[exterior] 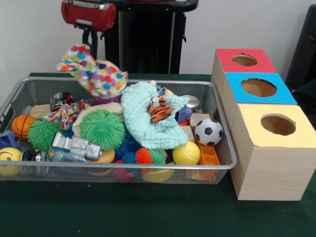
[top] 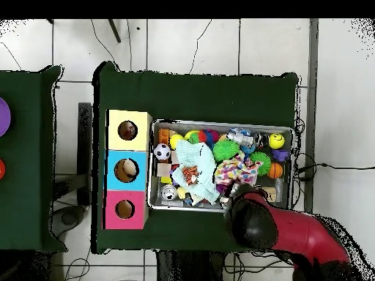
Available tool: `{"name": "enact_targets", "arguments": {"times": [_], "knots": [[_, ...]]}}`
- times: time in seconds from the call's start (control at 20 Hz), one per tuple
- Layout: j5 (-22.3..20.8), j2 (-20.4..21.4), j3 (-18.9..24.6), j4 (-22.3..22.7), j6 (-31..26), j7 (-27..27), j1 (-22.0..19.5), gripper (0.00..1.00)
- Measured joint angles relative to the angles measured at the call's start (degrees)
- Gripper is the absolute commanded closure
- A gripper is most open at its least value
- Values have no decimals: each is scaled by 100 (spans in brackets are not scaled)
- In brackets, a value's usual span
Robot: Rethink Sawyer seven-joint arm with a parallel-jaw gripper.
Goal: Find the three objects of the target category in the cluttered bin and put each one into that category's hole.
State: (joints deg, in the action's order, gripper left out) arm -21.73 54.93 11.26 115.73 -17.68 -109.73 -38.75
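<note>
My gripper (exterior: 87, 44) hangs from the red arm over the bin's far left part. It is shut on a white fabric piece with multicoloured dots (exterior: 94, 71) and holds it up above the back rim. The piece also shows in the overhead view (top: 233, 170). There the arm's head (top: 253, 218) hides the gripper. A second dotted fabric piece (exterior: 66, 112) lies in the wire mesh bin (exterior: 123, 167) at the left, half under other toys. I see no third one. The hole (exterior: 278, 124) in the yellow-topped box is to the right of the bin, nearest the camera.
The blue-topped box (exterior: 259, 88) and the red-topped box (exterior: 244, 60) stand behind the yellow one. The bin holds a mint-green cloth (exterior: 148, 121), a tiger toy (exterior: 160, 109), a spiky green ball (exterior: 102, 128), a soccer ball (exterior: 208, 131) and several other balls.
</note>
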Motion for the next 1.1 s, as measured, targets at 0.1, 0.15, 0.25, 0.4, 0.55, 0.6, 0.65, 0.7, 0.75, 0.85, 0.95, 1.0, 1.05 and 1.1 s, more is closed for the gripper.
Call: {"name": "enact_targets", "arguments": {"times": [0.1,0.15,0.25,0.4,0.55,0.6,0.65,0.7,0.75,0.85,0.95,1.0,1.05,1.1], "knots": [[189,150,2,16,-85,0,260,100],[266,201,1,16,-120,0,356,100],[384,278,1,17,-172,0,503,100],[515,381,-1,17,-202,0,709,100],[664,512,-18,17,-207,0,986,100],[763,591,-37,17,-215,0,1183,100],[815,621,-49,17,-229,0,1275,100],[881,650,-69,16,-245,0,1405,100],[947,679,-89,14,-261,0,1535,100],[1053,696,-176,-7,-272,-1,1810,100],[1147,689,-291,-39,-271,-1,2110,100],[1173,680,-333,-52,-274,-6,2206,100],[1211,654,-422,-83,-274,-18,2401,100],[1246,613,-514,-121,-271,-35,2592,100]]}}
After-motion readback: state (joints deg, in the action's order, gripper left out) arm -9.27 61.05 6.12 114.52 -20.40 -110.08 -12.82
